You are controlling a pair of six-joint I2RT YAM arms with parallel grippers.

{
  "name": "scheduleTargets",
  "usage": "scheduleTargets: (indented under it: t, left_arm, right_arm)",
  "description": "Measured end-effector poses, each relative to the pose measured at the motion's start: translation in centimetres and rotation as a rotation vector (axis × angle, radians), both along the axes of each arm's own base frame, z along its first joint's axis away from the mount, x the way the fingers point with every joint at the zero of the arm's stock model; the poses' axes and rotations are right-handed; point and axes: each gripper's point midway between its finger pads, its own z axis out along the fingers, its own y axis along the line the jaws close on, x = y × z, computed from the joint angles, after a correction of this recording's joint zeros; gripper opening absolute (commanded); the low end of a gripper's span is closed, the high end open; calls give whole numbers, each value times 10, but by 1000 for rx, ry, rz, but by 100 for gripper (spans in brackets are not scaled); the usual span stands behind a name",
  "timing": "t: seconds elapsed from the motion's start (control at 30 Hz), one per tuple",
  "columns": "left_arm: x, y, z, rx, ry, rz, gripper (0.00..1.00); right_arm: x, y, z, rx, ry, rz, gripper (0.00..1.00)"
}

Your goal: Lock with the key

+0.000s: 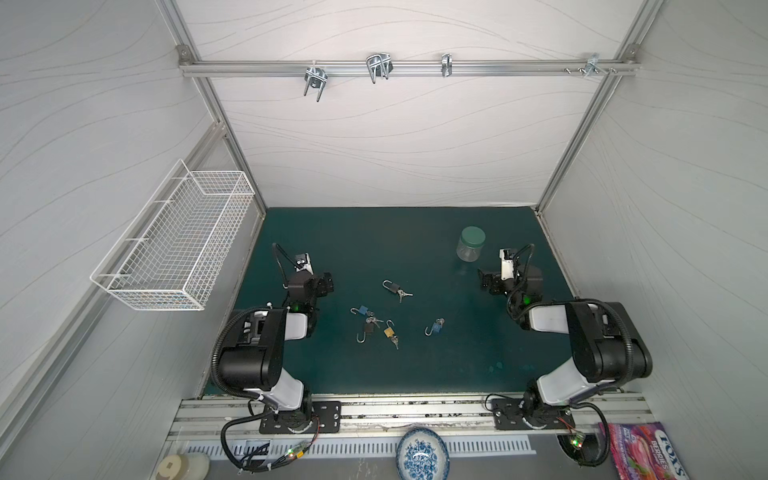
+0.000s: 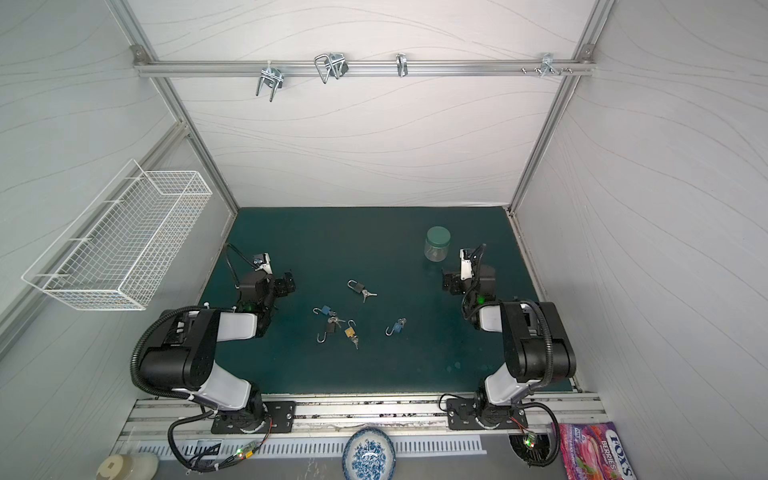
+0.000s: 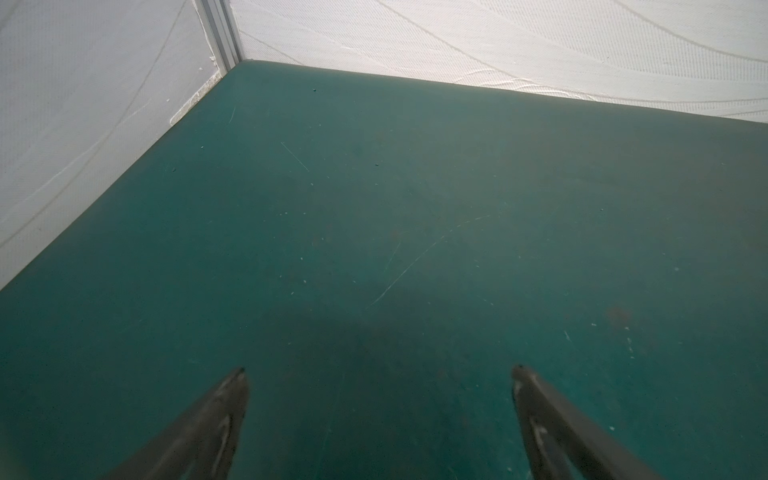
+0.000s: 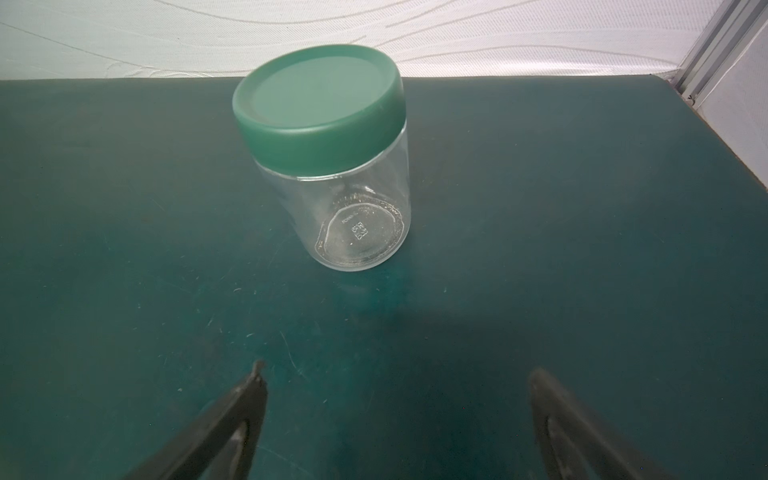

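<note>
**Left hand [image 1: 323, 285] and right hand [image 1: 486, 283] hang released and empty, locks between them**

Five padlocks [image 1: 389, 331] lie in a loose cluster in the middle of the counter [image 1: 415, 374], between your two hands and well apart from both. The black padlock [image 1: 394, 287], farthest back, looks already shut. The other four show hooked-open shackles. Each has keys [image 1: 404, 295] at its base, but whether a key sits in the cylinder is too small to tell.

The left blue padlock [image 1: 363, 310] lies roughly crosswise, with its shackle pointing at your left arm. It is the lock nearest either hand, and that hand is your left. The right blue padlock [image 1: 435, 327] lies on a diagonal, shackle toward the near left and key end toward your right hand.

I'd start with the left arm, coming in across that long axis. Your right wrist view shows only the lidded jar [image 4: 328, 166] ahead of spread fingers [image 4: 237, 415]; the left wrist view shows bare counter.
</note>
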Motion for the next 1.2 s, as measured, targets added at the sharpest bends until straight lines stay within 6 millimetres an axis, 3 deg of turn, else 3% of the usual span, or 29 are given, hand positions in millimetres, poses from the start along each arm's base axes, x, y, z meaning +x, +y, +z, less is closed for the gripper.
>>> scheduleTargets:
  t: [0.9,1.07,1.2]
  left_arm:
    - [1,-9,2,13,-8,-35,99]
    - [-6,-13,2,32,-25,-44,99]
    - [-13,-21,16,90,-45,-28,99]
  right_arm:
    - [0,0,0,0,0,-1,99]
    - [0,0,0,0,-1,-1,99]
    - [-5,1,13,-8,-9,-6,99]
